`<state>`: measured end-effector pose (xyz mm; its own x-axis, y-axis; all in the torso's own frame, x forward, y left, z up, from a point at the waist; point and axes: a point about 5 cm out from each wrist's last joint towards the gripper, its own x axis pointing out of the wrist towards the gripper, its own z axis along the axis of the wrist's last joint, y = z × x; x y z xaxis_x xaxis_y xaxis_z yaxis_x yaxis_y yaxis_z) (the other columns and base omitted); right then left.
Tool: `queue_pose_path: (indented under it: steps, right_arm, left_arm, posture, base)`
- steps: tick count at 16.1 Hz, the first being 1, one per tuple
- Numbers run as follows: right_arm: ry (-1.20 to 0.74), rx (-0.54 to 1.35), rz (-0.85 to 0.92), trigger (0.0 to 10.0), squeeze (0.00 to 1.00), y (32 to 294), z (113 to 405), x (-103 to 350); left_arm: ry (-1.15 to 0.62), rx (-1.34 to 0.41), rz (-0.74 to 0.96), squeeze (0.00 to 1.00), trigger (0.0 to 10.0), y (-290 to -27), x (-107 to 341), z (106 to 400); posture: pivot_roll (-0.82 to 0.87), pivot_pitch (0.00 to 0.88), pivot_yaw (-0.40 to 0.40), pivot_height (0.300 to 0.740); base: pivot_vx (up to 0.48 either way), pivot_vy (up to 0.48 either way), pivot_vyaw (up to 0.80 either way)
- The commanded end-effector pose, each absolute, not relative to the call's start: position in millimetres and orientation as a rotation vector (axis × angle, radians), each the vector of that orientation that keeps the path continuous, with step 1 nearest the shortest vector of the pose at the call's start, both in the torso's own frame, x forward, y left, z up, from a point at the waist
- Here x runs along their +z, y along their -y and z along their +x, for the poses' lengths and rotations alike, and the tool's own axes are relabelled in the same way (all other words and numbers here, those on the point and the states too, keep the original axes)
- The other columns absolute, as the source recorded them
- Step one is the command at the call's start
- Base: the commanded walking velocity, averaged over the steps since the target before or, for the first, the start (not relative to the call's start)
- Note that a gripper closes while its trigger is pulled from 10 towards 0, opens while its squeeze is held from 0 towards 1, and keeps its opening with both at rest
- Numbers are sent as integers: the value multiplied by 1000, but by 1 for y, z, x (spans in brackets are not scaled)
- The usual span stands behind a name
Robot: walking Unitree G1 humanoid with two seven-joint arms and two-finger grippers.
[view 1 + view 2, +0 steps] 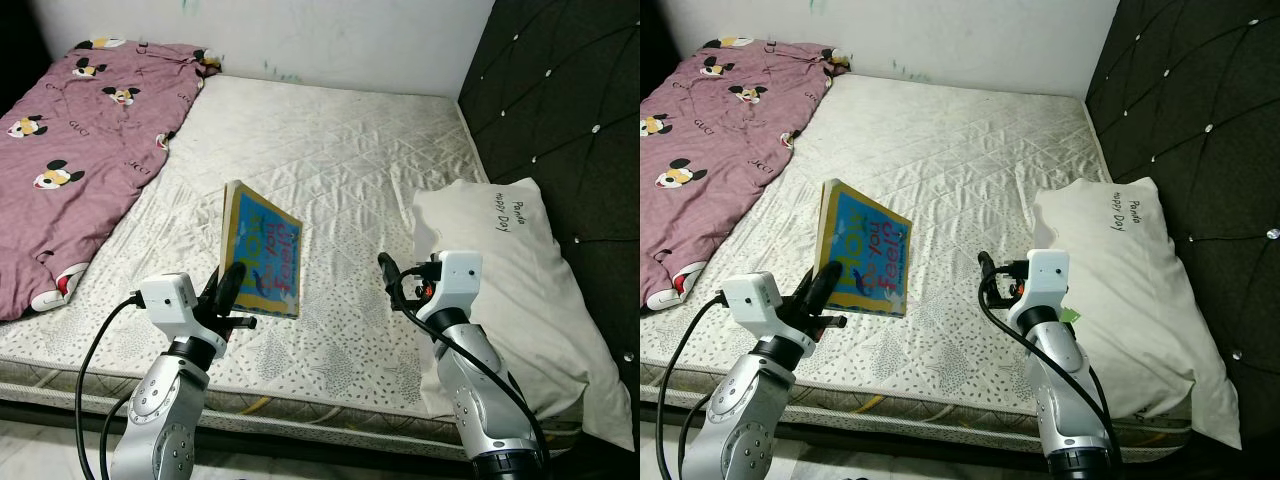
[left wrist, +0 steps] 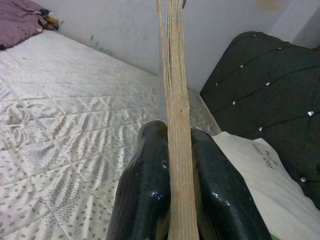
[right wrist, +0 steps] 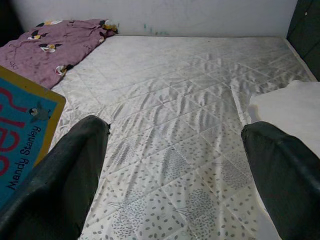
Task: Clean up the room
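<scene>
A blue and yellow picture book (image 1: 262,250) is held up on edge above the front of the mattress (image 1: 330,150). My left gripper (image 1: 228,290) is shut on its lower edge; in the left wrist view the two black fingers (image 2: 145,200) squeeze the book's page edge (image 2: 177,125). My right gripper (image 1: 392,275) hovers over the mattress to the right of the book, with its fingers (image 3: 75,170) spread wide and nothing between them. The book's cover (image 3: 22,135) appears at the edge of the right wrist view.
A purple cartoon-mouse blanket (image 1: 70,140) covers the mattress's left side. A white pillow (image 1: 520,290) lies at the right, against the dark tufted headboard (image 1: 570,110). A white wall (image 1: 320,40) stands behind the bed. The mattress's front edge is just below my arms.
</scene>
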<state>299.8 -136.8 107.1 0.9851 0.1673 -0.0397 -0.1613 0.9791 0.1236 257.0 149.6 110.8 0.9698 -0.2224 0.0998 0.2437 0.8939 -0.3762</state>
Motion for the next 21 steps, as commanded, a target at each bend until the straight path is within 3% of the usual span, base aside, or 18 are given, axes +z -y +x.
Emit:
queue_pose_path:
  steps: [1,13,21]
  right_arm:
    - [-43,185,113,10000,0,135,298,110]
    - [-50,194,107,10000,0,134,298,108]
    - [-56,204,98,10000,0,132,298,106]
  left_arm:
    - [96,-257,-386,0,10000,-147,120,259]
    - [99,-240,-386,0,10000,-146,120,260]
    - [96,-221,-388,0,10000,-146,120,261]
  posture:
    - [-33,99,-47,723]
    - [-36,111,-51,598]
    - [-36,118,-51,594]
  base:
    - [0,0,0]
    - [0,0,0]
    - [0,0,0]
